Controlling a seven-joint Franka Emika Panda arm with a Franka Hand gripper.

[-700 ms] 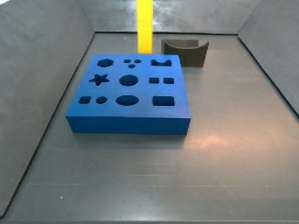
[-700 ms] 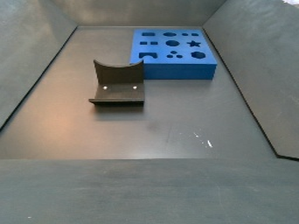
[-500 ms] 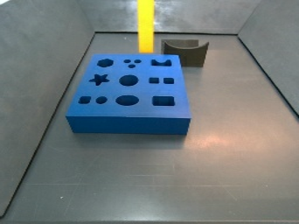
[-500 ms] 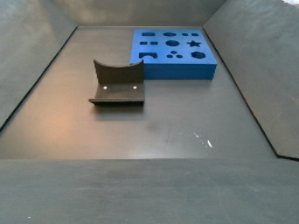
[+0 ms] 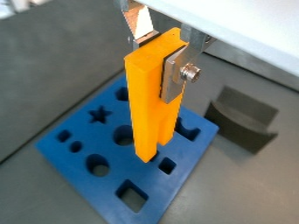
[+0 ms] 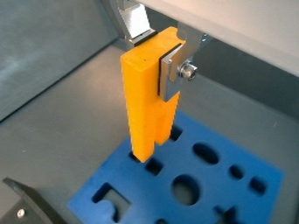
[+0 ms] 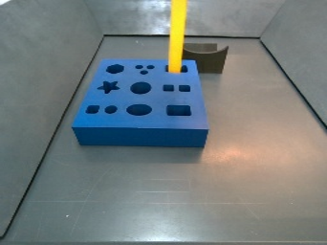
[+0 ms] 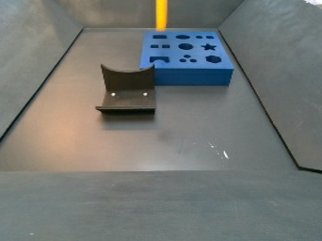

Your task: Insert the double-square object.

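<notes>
On the grey bench point(image 7: 243, 182), going from the left in a side view, the blue block point(image 7: 141, 103) with its shaped holes lies flat, and behind its far right corner sits the dark grey curved piece point(image 7: 205, 55), close to it but apart. Over the far part of the block hangs the double-square object point(image 7: 178, 36), an upright yellow-orange bar whose lower end sits well above the block's right part, near the notched hole. In a side view from the opposite end the dark grey curved piece point(image 8: 126, 89) stands close to the blue block point(image 8: 186, 58), and only a short stretch of the bar point(image 8: 161, 13) shows at the top edge. In both wrist views my gripper point(image 5: 158, 54) has its fingers point(image 5: 179, 70) clamped on the upper part of the double-square object point(image 5: 153, 101), a silver plate pressed flat against its side, with its lower end over the blue block point(image 5: 117, 166). The same grip shows at point(image 6: 162, 54).
</notes>
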